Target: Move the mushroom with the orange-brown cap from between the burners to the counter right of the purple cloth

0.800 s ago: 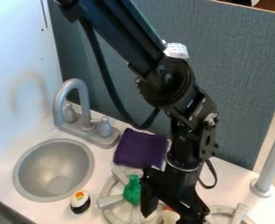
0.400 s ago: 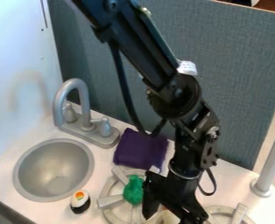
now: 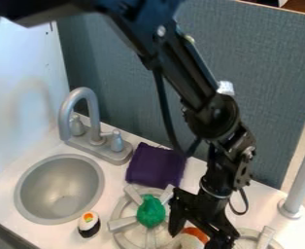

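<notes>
Gripper (image 3: 198, 239) hangs at the bottom of the frame, a little right of centre, with an orange and white thing (image 3: 195, 234) right at its jaws. From the jaws' dark left-hand part, the thing lies just to the right in the picture, partly behind the black metal. Whether the jaws are clenched on it or released I cannot tell. Its long axis is also unclear (too much of it is hidden). What shows is a rounded orange top over a pale lower part, near the bottom edge of the frame. The one arm (image 3: 197, 99) slants down to it from the upper left.

Just left of the gripper, a green thing (image 3: 151, 212) sits on the pale burner (image 3: 120, 224): lumpy, narrower at its upper end, its longer axis running roughly up and down the frame. A purple cloth (image 3: 156, 166) lies flat above it in the picture, near the centre. Farther left, in the lower left of the frame, a toy sushi (image 3: 89, 224) with an orange-topped white end and a black base rests beside the grey sink (image 3: 26, 204).
</notes>
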### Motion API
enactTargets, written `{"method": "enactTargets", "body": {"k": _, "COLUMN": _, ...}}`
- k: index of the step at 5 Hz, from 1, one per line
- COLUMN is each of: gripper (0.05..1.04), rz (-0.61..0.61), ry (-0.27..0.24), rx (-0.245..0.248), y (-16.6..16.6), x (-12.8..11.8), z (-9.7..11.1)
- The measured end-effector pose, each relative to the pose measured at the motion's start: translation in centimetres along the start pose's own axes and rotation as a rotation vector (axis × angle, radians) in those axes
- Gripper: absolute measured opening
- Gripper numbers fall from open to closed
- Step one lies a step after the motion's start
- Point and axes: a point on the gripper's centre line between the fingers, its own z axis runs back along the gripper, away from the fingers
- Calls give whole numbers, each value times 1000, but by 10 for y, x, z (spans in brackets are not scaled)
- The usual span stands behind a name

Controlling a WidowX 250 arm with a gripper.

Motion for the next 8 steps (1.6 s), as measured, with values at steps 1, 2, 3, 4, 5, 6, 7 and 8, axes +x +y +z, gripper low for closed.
{"method": "enactTargets", "body": {"k": 1, "gripper": 1001, "rz": -18, "ry": 35, "rx": -17, "y": -1, "x": 8, "z": -17}}
{"method": "enactTargets", "body": {"k": 2, "gripper": 1001, "rz": -9, "ry": 81, "rx": -6, "y": 1, "x": 10, "z": -30}}
{"method": "enactTargets", "body": {"k": 3, "gripper": 1001, "rz": 13, "ry": 98, "rx": 7, "y": 1, "x": 13, "z": -37}}
{"method": "enactTargets", "body": {"k": 4, "gripper": 964, "rz": 21, "ry": 94, "rx": 8, "y": 1, "x": 18, "z": -41}}
{"method": "enactTargets", "body": {"k": 5, "gripper": 766, "rz": 18, "ry": 86, "rx": -4, "y": -1, "x": 19, "z": -41}}
{"method": "enactTargets", "body": {"k": 6, "gripper": 638, "rz": 22, "ry": 77, "rx": -7, "y": -1, "x": 16, "z": -43}}
{"method": "enactTargets", "body": {"k": 7, "gripper": 584, "rz": 28, "ry": 43, "rx": -22, "y": 0, "x": 6, "z": -25}}
{"method": "enactTargets", "body": {"k": 8, "gripper": 583, "rz": 45, "ry": -24, "rx": -66, "y": 3, "x": 9, "z": 7}}
